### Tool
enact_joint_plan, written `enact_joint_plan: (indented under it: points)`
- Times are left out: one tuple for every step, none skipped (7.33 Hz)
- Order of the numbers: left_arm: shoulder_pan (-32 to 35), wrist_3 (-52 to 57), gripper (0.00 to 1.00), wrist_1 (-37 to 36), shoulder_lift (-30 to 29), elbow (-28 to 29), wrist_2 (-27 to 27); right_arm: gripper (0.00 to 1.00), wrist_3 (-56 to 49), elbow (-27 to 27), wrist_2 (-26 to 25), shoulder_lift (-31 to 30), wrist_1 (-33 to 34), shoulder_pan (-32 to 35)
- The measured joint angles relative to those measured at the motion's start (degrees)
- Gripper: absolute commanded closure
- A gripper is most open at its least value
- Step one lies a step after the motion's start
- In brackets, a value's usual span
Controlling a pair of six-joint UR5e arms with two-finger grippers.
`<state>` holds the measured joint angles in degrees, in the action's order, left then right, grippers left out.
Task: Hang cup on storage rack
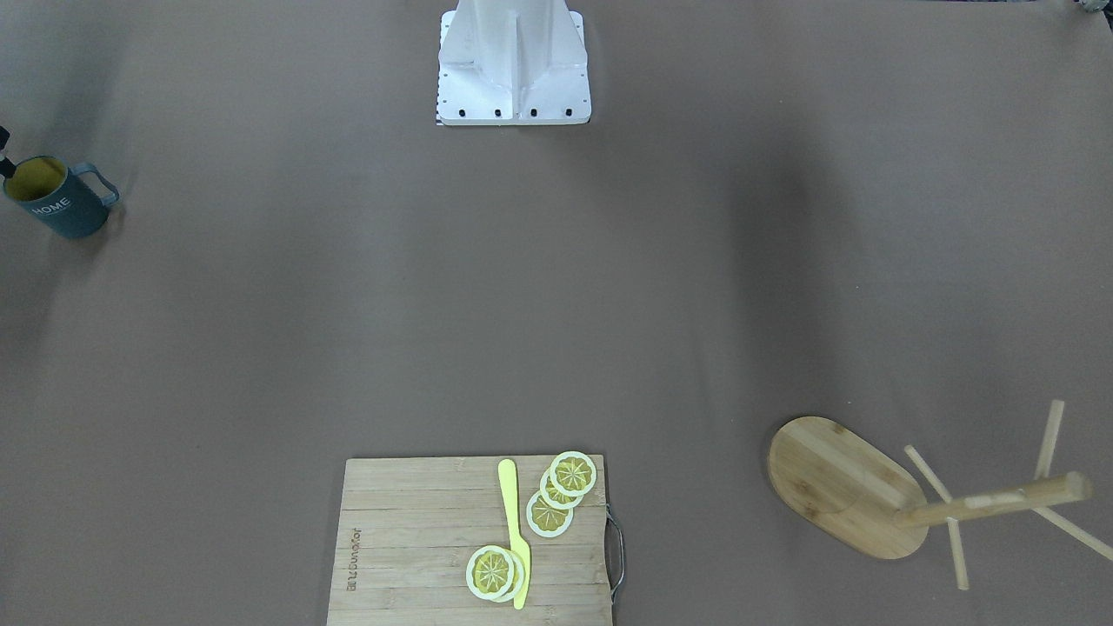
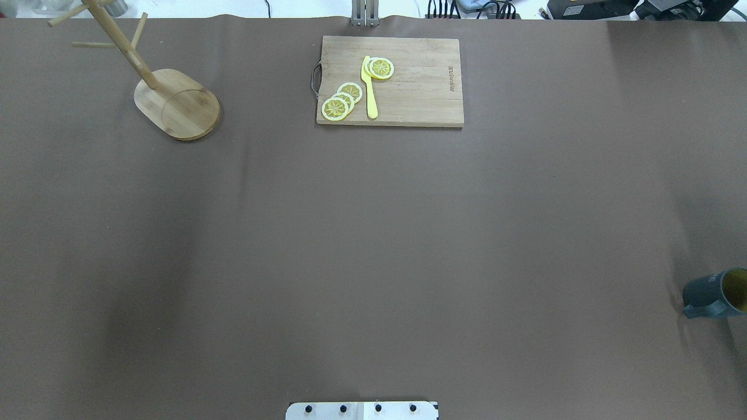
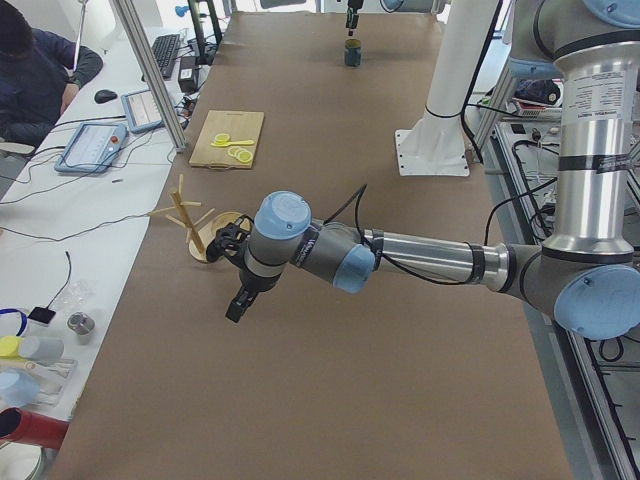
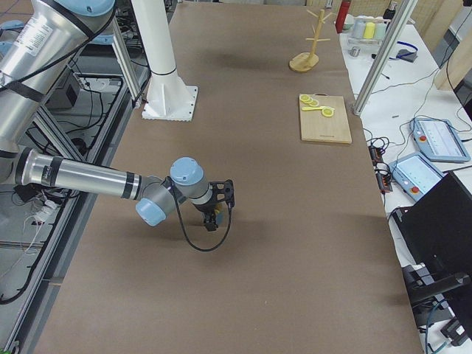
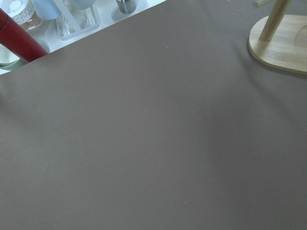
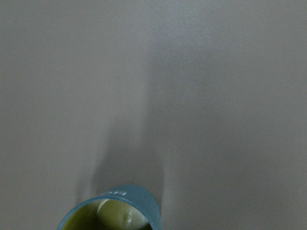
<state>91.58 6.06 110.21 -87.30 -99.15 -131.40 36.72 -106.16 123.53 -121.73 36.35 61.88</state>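
Note:
The cup [image 1: 61, 202], dark blue-grey with a yellow-olive inside and white "HOME" lettering, stands upright at the table's end on my right side, its handle toward the table's middle. It also shows as the cup [image 2: 715, 293] and the cup [image 6: 112, 211]. My right gripper [image 3: 352, 22] hangs right over it, and one dark finger [image 1: 5, 161] shows above the cup's rim. I cannot tell its state. The storage rack [image 1: 848, 487] stands on the far left side as a bamboo mug tree [image 2: 178, 105]. My left gripper [image 3: 240, 305] hovers over bare table near the rack's base [image 5: 283, 52]; I cannot tell its state.
A slatted cutting board [image 2: 391, 81] with lemon slices [image 2: 341, 100] and a yellow knife [image 2: 369, 87] lies at the far edge's middle. The robot base [image 1: 513, 65] stands mid-table on the near side. Bottles and a red cylinder [image 5: 19, 40] sit beyond the far edge, toward the left. A person [image 3: 35, 70] sits at a side desk.

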Motion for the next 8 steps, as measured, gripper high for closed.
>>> enact_joint_plan:
  points:
    - [0.00,0.00,0.01,0.00,0.00,0.05,0.00,0.05,0.01,0.00,-0.73,0.00,0.06,-0.74]
    - [0.00,0.00,0.01,0.00,-0.03,0.10,0.00,0.08,0.02,0.02,-1.35,0.00,0.14,-1.44]
    - [0.00,0.00,0.01,0.00,-0.05,0.14,0.00,0.11,0.00,0.08,-1.88,0.00,0.18,-2.20]
    - [0.00,0.00,0.01,0.00,-0.06,0.15,0.00,0.15,-0.04,0.17,-2.94,0.00,0.22,-3.60]
    - [0.00,-0.02,0.01,0.00,-0.06,0.10,0.00,0.33,-0.06,0.27,-4.31,0.00,0.26,-5.39]
    - [0.00,-0.06,0.01,0.00,-0.07,0.05,0.00,0.65,-0.07,0.30,-5.10,-0.03,0.28,-6.54]
    - [0.00,-0.08,0.01,0.00,-0.07,-0.02,0.00,0.80,-0.07,0.32,-5.29,-0.05,0.29,-6.99]
    - [0.00,-0.08,0.01,0.00,-0.07,-0.10,0.00,0.83,-0.07,0.33,-5.18,-0.01,0.29,-7.09]
